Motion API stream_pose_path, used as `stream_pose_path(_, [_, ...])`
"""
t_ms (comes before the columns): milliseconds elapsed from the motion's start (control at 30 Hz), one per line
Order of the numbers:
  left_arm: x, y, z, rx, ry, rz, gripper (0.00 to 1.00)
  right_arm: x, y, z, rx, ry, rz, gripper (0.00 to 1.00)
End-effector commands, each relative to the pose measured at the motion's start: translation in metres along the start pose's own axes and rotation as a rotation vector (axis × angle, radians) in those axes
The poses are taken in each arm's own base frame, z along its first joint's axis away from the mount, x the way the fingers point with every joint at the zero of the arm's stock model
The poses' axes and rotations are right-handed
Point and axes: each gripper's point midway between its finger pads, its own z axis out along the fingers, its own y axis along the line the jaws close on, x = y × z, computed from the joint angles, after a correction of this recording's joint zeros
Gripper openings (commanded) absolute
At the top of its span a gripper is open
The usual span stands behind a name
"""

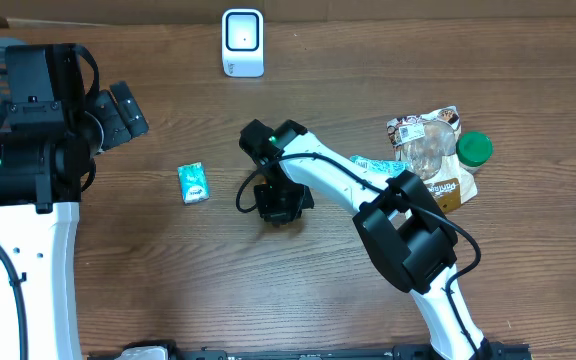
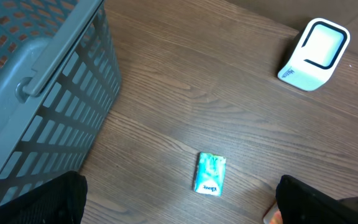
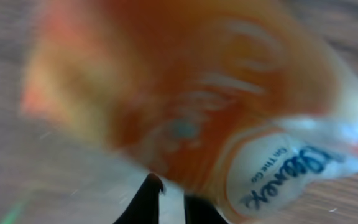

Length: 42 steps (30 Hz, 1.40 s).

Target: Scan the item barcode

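Progress looked late: orange tissue pack (image 3: 185, 106) was pinched at its edge by right gripper (image 3: 166, 202), fingers nearly closed on it, at centre of the overhead frame and well apart from scanner (image 1: 243, 42) at top centre. Blur hid any barcode, and whether the pack was lifted could not be told. Setting it down and letting go remained. Right arm (image 1: 348, 180) reached in from lower right, wrist pointed down. Left gripper (image 1: 120, 110) hung spread wide and empty at upper left, near basket (image 2: 42, 93).
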Motion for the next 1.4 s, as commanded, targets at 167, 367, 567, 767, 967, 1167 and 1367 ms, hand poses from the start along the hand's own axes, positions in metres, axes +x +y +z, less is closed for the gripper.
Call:
stream_pose_path(167, [-0.005,0.003,-0.007,-0.004,-0.028,0.013,0.99,-0.053,-0.049,-0.025,0.060,-0.197,0.183,0.07])
stream_pose_path(367, [-0.005,0.003,-0.007,-0.004,-0.028,0.014,1.00,-0.101,-0.049,-0.041,-0.091,-0.336,0.174,0.05])
stream_pose_path(567, [-0.005,0.003,-0.007,-0.004,-0.028,0.013,1.00,-0.127,-0.035,-0.058,-0.221,-0.422,0.085,0.08])
stream_pose_path(767, [-0.005,0.003,-0.007,-0.004,-0.028,0.014,1.00,-0.116,-0.034,-0.096,-0.309,-0.377,0.051,0.29])
stream_pose_path(967, [-0.005,0.003,-0.007,-0.004,-0.028,0.013,1.00,-0.092,-0.040,-0.130,-0.292,-0.336,0.117,0.40])
stream_pose_path(1167, [-0.005,0.003,-0.006,-0.005,-0.024,0.014,0.99,-0.082,-0.057,-0.090,-0.181,-0.285,0.289,0.23])
stream_pose_path(1367, [-0.004,0.003,-0.005,-0.006,-0.023,0.014,1.00,-0.084,-0.062,-0.054,-0.099,-0.328,0.330,0.18])
